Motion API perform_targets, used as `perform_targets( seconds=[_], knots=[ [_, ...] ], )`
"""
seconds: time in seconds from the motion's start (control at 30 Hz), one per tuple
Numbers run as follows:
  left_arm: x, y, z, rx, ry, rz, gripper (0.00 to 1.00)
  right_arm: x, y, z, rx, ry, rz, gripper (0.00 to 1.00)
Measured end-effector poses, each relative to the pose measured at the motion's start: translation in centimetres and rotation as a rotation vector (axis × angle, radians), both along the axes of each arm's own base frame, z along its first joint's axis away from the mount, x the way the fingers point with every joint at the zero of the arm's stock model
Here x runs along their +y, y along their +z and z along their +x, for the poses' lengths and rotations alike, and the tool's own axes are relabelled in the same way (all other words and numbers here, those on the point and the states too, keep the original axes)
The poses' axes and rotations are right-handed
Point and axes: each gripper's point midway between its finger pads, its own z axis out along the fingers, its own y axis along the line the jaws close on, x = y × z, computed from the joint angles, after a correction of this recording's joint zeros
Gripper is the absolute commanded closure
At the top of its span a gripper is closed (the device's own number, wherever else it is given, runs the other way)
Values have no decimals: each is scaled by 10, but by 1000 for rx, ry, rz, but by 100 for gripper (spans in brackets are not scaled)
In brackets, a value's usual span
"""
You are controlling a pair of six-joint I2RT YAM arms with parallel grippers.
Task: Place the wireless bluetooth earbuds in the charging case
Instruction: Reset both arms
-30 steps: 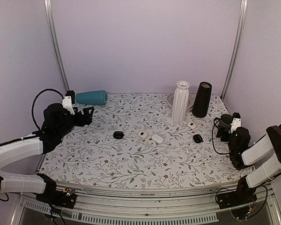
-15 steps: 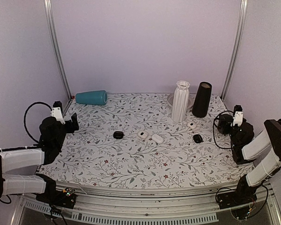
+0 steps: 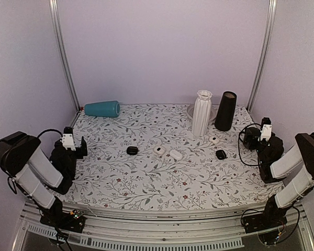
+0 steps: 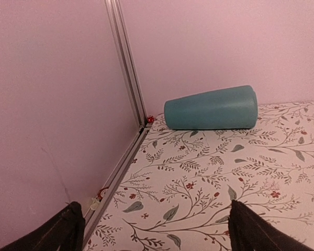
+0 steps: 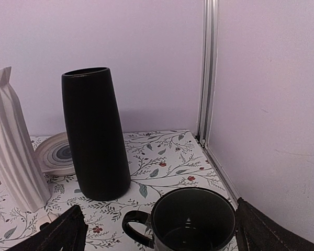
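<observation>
- Logging the top view first: the left gripper (image 3: 76, 148) sits folded close to its base at the table's 9 o'clock edge, and the right gripper (image 3: 255, 137) at the 3 o'clock edge. Neither touches a task thing.
- The charging case (image 3: 132, 150), taken to be the small black pebble left of centre, lies on the floral table (image 3: 146, 180). It is at 9 o'clock of the two white pebble items (image 3: 159, 150) and well apart from both grippers. Lid up or down: cannot tell.
- A second black lump (image 3: 221, 154) lies at 8 o'clock of the right gripper. The white vase (image 3: 201, 112) and black vase (image 3: 225, 111) stand at the table's 1 o'clock, and the teal cup (image 3: 102, 109) lies on its side at 11 o'clock.
- Earbuds: not made out in any view. They may be too small to see or inside the case.
- Left wrist view: fingers (image 4: 63, 232) spread wide with nothing between them. The teal cup is at 12 o'clock. The case is out of frame.
- Right wrist view: fingers (image 5: 60, 235) spread wide and holding nothing. A black mug (image 5: 193, 219) stands just ahead, and the black vase is at 11 o'clock of it.
- Judgement: no grasp is in hand and only the right arm sits idle; the left is still moving. Either the buds are already seated or no insertion has begun.
- If it has not begun, the next move calls for finding the buds and checking the lid. The left arm would then reach toward 3 o'clock for the case.
</observation>
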Motion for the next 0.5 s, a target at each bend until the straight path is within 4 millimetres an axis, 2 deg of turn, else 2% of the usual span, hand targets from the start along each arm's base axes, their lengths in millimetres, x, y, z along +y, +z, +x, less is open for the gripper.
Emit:
perform_targets(
  seconds=[0.07, 0.23, 0.5],
  knots=[
    [0, -1, -5, -1, -24, 3, 4, 0, 0, 0, 0, 0, 0, 1],
    [0, -20, -4, 59, -76, 12, 4, 0, 0, 0, 0, 0, 0, 1],
    [-4, -17, -1, 50, -104, 9, 4, 0, 0, 0, 0, 0, 0, 1]
  ],
)
